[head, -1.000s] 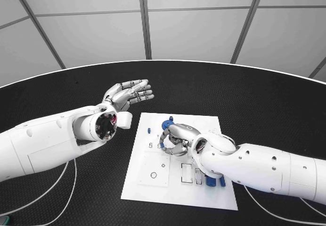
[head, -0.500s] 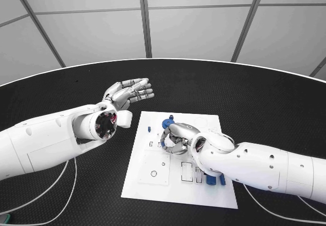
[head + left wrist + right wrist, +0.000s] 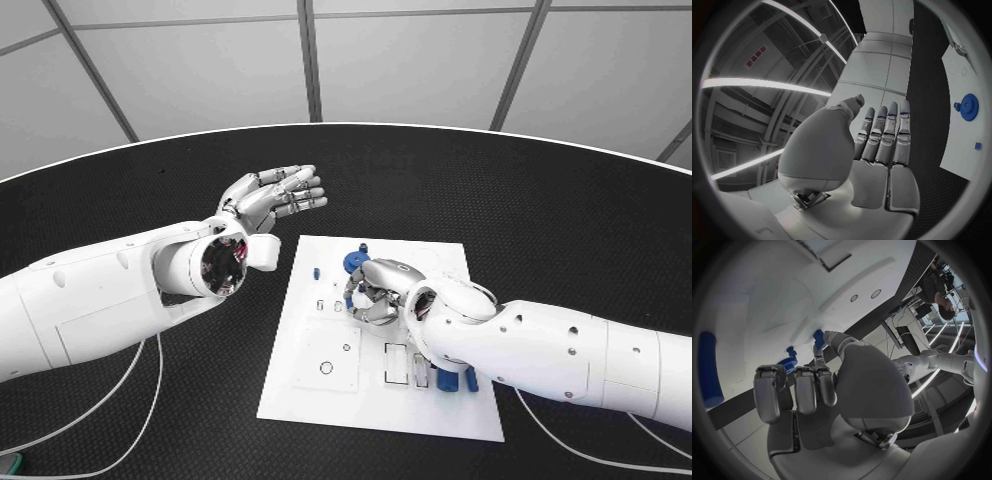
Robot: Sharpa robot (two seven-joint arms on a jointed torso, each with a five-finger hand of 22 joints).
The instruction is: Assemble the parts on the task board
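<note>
The white task board (image 3: 325,385) lies in the middle of the black table. On its far part sits a blue gear (image 3: 355,263), with a small blue peg (image 3: 316,272) to its left; the left wrist view also shows the gear (image 3: 968,105) on the board (image 3: 961,70). My right hand (image 3: 378,293) hovers just near of the gear with fingers curled in. In the right wrist view, thumb and a finger of the right hand (image 3: 811,390) pinch a small blue part (image 3: 819,338). My left hand (image 3: 274,200) is raised left of the board, fingers apart, holding nothing.
Two upright blue pieces (image 3: 470,380) stand at the board's near right, beside my right forearm. A long blue piece (image 3: 707,367) shows on the board in the right wrist view. White cables trail over the table at the near left (image 3: 87,440).
My right hand has stayed nearly in place by the gear, keeping the small blue part. The left hand has stayed still.
</note>
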